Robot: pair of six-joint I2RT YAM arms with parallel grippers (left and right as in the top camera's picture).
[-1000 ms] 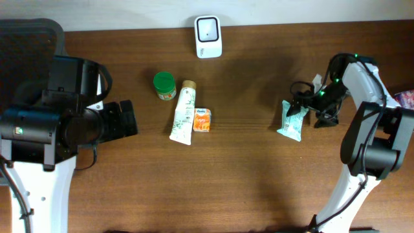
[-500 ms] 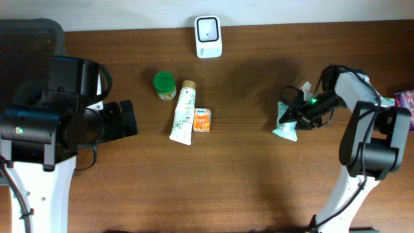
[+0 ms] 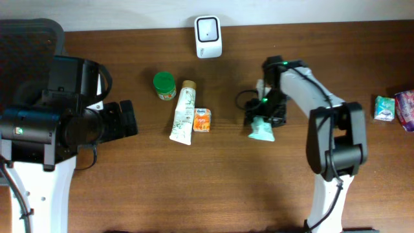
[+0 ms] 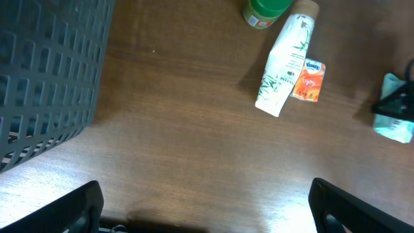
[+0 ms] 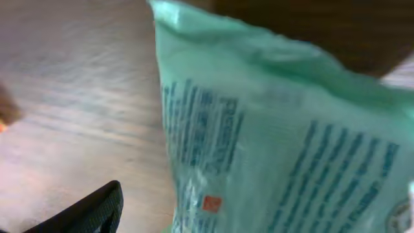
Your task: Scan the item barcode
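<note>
The pouch (image 3: 261, 131) is at my right claw (image 3: 261, 111), which stands open, over the surface (image 3: 213, 188) to the right of the carton (image 3: 202, 120). To scan well, I judge I should carry it up to the scanner (image 3: 208, 28) and turn its printed face toward the window. My left claw (image 4: 207, 217) idles, spread wide. A second ago, pouch and claw were farther right.

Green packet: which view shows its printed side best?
Right wrist: the green packet fills the frame, blue print facing the camera, though blurred. Overhead shows it small, partly under the right gripper, print illegible. Left wrist catches a sliver at the right edge, behind those jaws.
</note>
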